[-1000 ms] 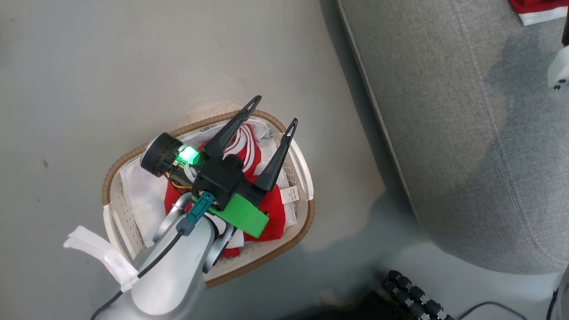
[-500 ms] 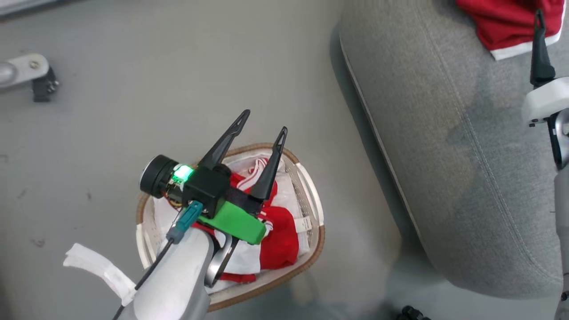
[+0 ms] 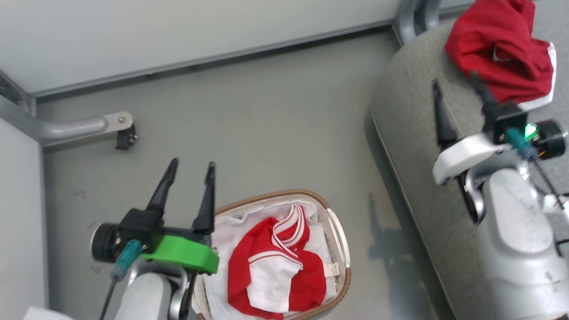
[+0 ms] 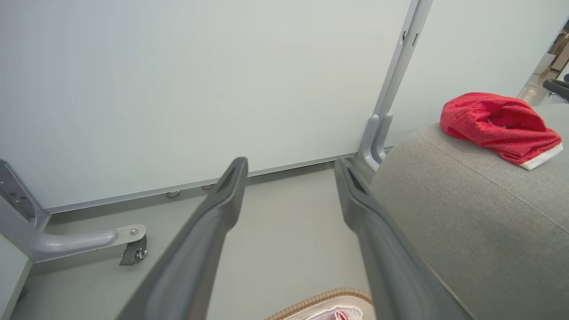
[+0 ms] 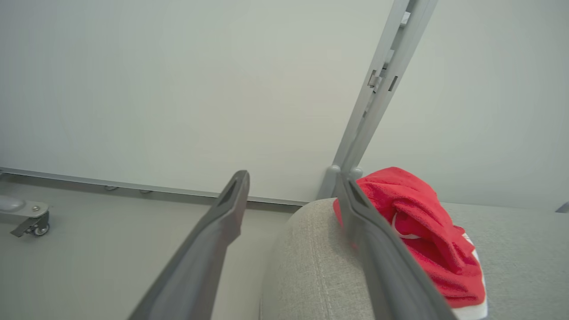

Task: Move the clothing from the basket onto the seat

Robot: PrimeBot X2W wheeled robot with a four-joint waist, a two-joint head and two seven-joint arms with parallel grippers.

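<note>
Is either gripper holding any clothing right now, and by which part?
Nothing is held. Both the left gripper and right gripper stand open and empty; the plain red garment lies on the couch, the striped garment in the basket.

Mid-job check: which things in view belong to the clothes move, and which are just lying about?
Job: plain red garment, on the grey couch; striped red-and-white garment, in the basket.
Lying about: metal leg with castor; white wall panel; grey upright post.
</note>
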